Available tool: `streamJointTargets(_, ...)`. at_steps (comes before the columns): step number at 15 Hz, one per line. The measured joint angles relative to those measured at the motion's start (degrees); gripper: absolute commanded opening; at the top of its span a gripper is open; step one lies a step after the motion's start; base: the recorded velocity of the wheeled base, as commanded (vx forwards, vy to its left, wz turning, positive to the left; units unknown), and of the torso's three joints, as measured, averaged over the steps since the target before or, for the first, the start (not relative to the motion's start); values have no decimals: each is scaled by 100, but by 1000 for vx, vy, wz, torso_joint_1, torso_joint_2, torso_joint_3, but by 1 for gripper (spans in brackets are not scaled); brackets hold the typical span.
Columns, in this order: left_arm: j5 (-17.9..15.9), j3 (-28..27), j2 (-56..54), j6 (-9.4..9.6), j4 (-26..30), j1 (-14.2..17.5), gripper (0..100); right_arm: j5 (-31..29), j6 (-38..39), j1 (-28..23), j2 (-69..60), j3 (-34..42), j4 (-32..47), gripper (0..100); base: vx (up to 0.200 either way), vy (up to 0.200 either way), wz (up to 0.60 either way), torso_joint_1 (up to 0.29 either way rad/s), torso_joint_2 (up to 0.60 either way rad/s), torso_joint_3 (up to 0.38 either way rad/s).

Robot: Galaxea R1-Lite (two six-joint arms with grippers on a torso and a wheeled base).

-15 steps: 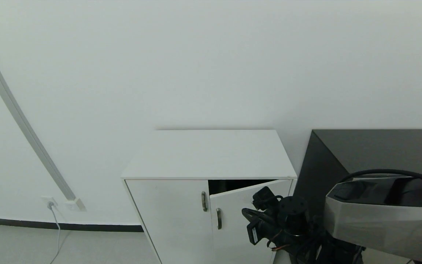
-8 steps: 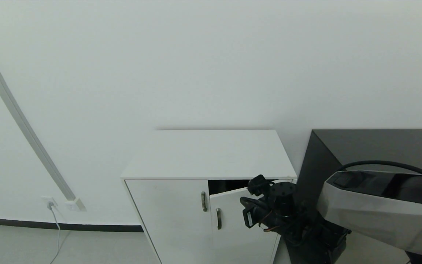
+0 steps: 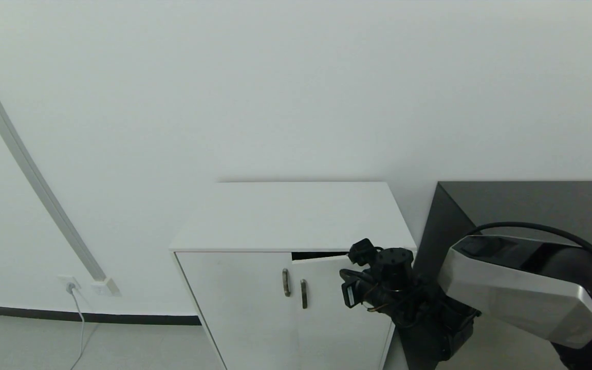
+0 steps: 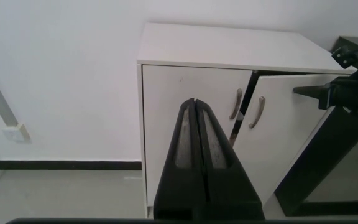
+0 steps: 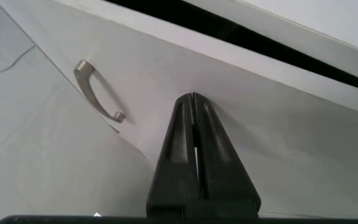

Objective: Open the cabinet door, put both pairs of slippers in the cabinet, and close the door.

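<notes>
The white cabinet (image 3: 296, 216) stands against the wall with its left door (image 3: 234, 303) shut. Its right door (image 3: 327, 313) is ajar by a narrow dark gap (image 3: 316, 255) at the top. My right gripper (image 3: 343, 272) is shut, its tips resting on the outer face of the right door (image 5: 272, 118), a little way from that door's metal handle (image 5: 98, 90). My left gripper (image 4: 194, 101) is shut on nothing and hangs well back from the cabinet (image 4: 229, 46), facing the left door (image 4: 163, 124). From there the right gripper (image 4: 300, 91) is seen at the ajar door (image 4: 291, 130).
A black piece of furniture (image 3: 512, 205) stands close against the cabinet's right side. A wall socket (image 3: 70, 283) with a cable and a slanted conduit (image 3: 29, 169) are at the left. Bare floor (image 3: 95, 344) lies before the cabinet.
My right arm has moved forward against the right door. The door has swung inward, and the dark gap has shrunk from wide to a thin slit.
</notes>
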Motion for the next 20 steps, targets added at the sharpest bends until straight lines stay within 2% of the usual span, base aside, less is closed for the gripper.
streamJointTargets(6,0,0,0,0,0,0,0,0,-4,-94,138,-510,471,0,0,0,0,0,0,0)
streamJointTargets(14,2,0,0,0,0,-4,0,11,-96,-134,302,-866,583,0,0,0,0,0,0,0)
streamJointTargets(17,0,0,0,-6,0,0,0,-24,-110,-140,261,-695,473,0,0,0,0,0,0,0)
streamJointTargets(20,0,0,0,-6,0,0,0,-46,-129,-110,-63,52,-24,0,0,0,0,0,0,0)
